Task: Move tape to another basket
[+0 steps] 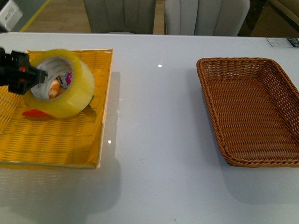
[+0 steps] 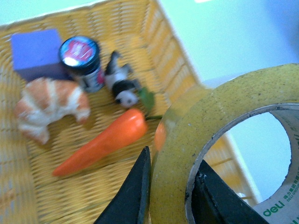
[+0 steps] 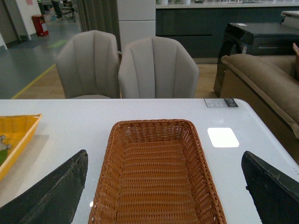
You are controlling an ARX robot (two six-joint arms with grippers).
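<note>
The tape (image 1: 70, 86), a wide yellowish roll with a white core, hangs tilted just above the yellow tray (image 1: 56, 144) at the left. My left gripper (image 1: 39, 77) is shut on its wall, one finger outside and one inside the core; the left wrist view shows the roll (image 2: 187, 135) between the black fingers (image 2: 133, 196). The brown wicker basket (image 1: 285, 84) stands at the right with nothing in it. My right gripper (image 3: 163, 196) is open well back on the basket's (image 3: 105, 172) near side and holds nothing.
In the yellow tray (image 2: 163, 42) lie an orange carrot (image 2: 103, 144), a croissant (image 2: 49, 109), a small jar (image 2: 84, 58), a panda figure (image 2: 122, 86) and a purple block (image 2: 35, 49). White table (image 1: 159, 116) lies between the baskets. Chairs stand behind.
</note>
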